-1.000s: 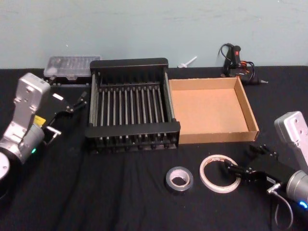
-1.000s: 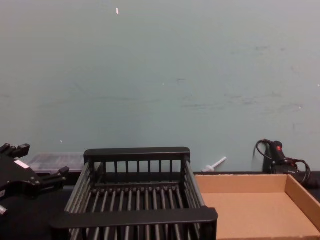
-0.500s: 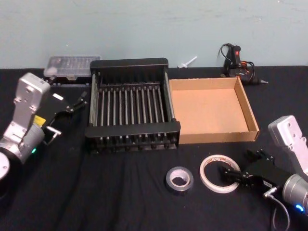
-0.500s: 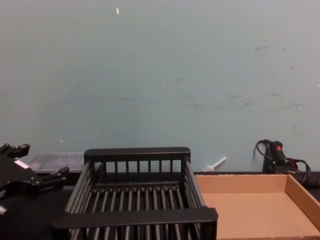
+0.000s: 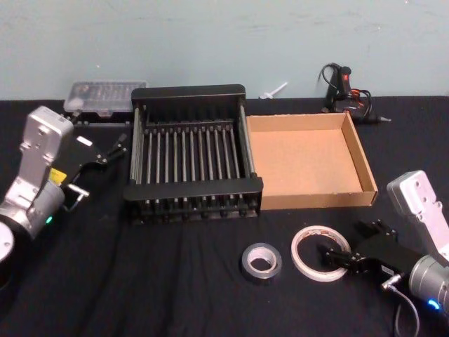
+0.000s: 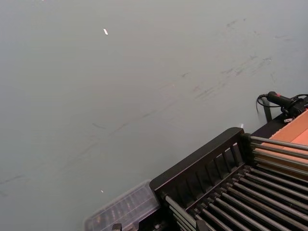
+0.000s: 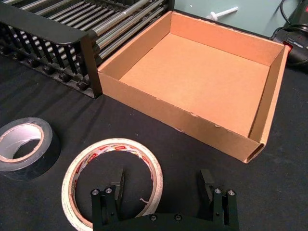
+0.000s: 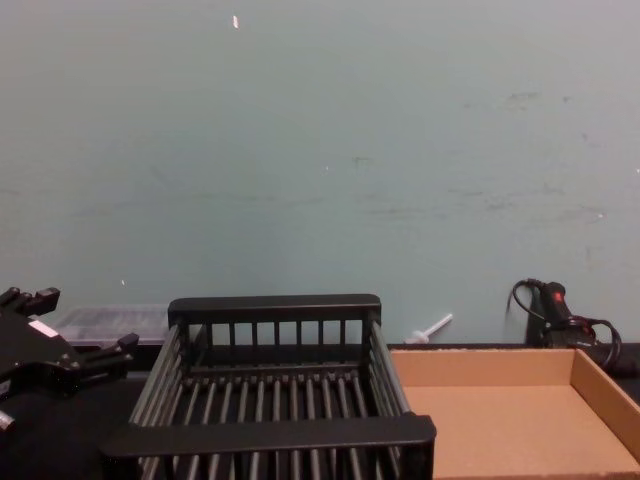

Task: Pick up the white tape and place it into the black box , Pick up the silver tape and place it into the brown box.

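Spanning the whole workspace, the black tablecloth (image 5: 175,295) carries everything. On it, the black box (image 5: 191,203), a crate with slatted bars across sides and floor and thick solid rims, sits with nothing inside, touching or almost touching the brown box (image 5: 314,201) on its right; that shallow cardboard tray with low walls also holds nothing. In front of the tray lies the white tape (image 5: 320,252), a wide, thin, whitish ring lying flat, red print on its inner core. Just beside it, toward the crate, the silver tape (image 5: 261,261) lies flat too: a thicker, dark-grey roll of narrower diameter with a pale core. The right gripper (image 7: 162,185) is low over the white tape with its fingers spread, one finger inside the ring and the other outside its rim. The left gripper (image 5: 116,146) hangs beside the crate's left wall, fingers apart and holding nothing.
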### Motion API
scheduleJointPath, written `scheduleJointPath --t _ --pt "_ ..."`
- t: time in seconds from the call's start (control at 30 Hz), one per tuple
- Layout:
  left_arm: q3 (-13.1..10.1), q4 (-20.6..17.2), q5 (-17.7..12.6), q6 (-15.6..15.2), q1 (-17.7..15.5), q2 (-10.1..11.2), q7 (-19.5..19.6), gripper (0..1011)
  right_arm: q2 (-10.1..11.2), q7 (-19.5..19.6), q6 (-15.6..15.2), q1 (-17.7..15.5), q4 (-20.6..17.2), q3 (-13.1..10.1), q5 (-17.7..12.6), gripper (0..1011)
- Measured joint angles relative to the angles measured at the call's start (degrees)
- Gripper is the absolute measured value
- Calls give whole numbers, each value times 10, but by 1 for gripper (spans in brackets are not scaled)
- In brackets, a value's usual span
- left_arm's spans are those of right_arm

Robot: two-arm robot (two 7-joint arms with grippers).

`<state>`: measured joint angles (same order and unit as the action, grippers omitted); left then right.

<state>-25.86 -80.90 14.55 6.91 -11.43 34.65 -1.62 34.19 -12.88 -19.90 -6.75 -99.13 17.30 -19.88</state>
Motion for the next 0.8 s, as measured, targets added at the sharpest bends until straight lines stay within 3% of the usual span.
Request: scheduleJointPath --t 0.67,0.8 --pt "0 0 0 0 0 0 0 1001 -7 -6 -5 -1 2 -4 7 1002" --pt "0 0 0 0 0 0 0 1001 -7 -6 -5 -1 2 -4 7 941"
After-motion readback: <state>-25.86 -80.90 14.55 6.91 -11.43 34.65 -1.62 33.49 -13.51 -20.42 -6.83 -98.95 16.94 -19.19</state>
